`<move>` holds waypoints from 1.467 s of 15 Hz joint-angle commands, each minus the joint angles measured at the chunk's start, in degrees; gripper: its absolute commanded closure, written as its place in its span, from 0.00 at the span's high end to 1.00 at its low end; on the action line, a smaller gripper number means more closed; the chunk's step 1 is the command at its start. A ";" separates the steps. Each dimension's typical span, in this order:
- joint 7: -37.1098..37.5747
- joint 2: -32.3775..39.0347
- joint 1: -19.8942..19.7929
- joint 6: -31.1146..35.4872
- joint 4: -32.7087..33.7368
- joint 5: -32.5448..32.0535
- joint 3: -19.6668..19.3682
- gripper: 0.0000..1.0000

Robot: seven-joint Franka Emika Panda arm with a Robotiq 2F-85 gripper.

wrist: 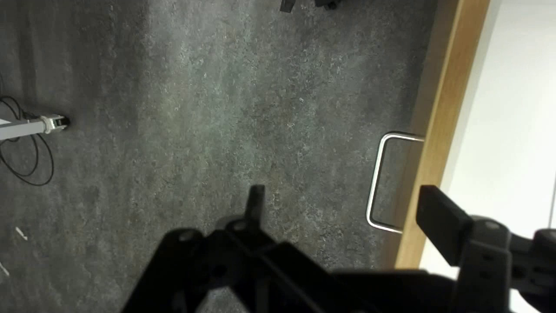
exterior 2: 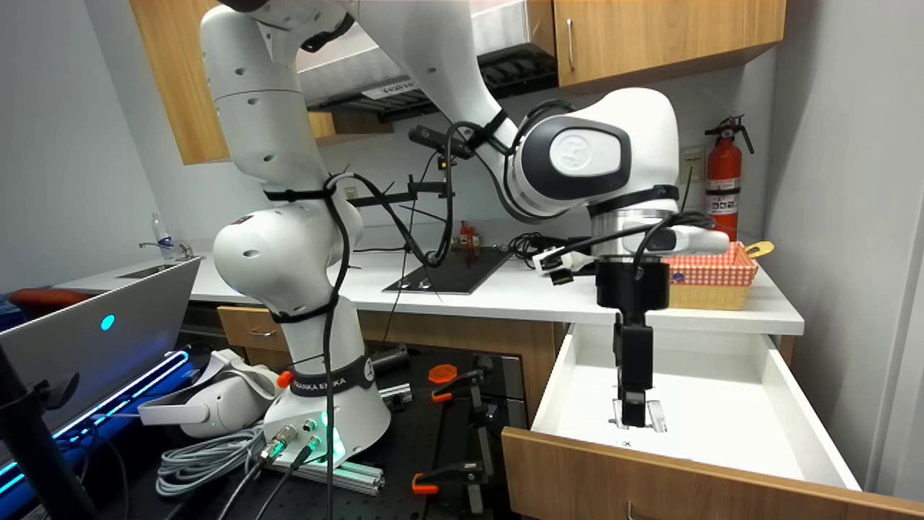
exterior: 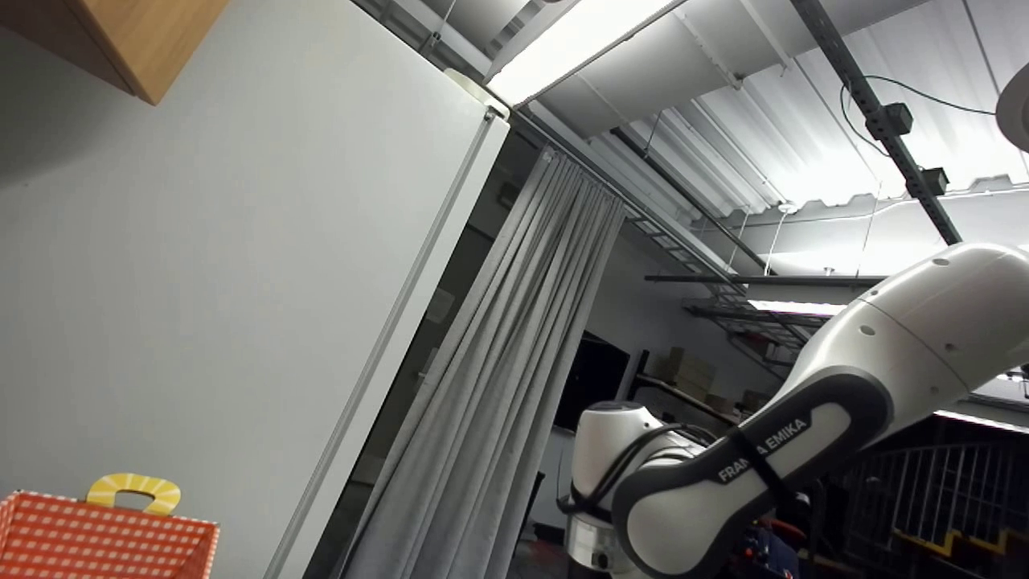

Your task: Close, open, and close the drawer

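The drawer is pulled open; its wooden front (exterior 2: 722, 482) and white inside show in an exterior view. In the wrist view the front's top edge (wrist: 441, 130) runs down the right side, with a metal bar handle (wrist: 375, 178) on its outer face. The handle's top (exterior 2: 629, 510) also shows at an exterior view's lower edge. My gripper (exterior 2: 634, 415) points straight down above the drawer. In the wrist view the gripper (wrist: 341, 208) is open and empty, one finger over the front's edge, the other over the floor. It is not touching the handle. The gripper is out of view in an exterior view.
A red checked basket (exterior 2: 715, 269) stands on the white counter (exterior 2: 722, 318) behind the arm. A grey wall (exterior 2: 830, 217) rises right of the drawer. Orange-tipped clamps (exterior 2: 455, 477) lie on the black base table. A fire extinguisher (exterior 2: 724, 173) stands at the back.
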 commanded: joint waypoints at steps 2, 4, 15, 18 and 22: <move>6.52 8.30 0.82 3.06 4.62 -4.23 -3.28 0.49; 7.99 11.09 1.49 3.77 6.03 -4.40 -4.59 0.33; 11.35 22.94 6.29 11.39 10.90 5.98 -7.07 0.00; 10.37 24.81 7.60 13.50 11.82 11.87 -6.21 0.00; 9.38 25.24 9.08 15.15 13.70 18.89 -4.62 0.00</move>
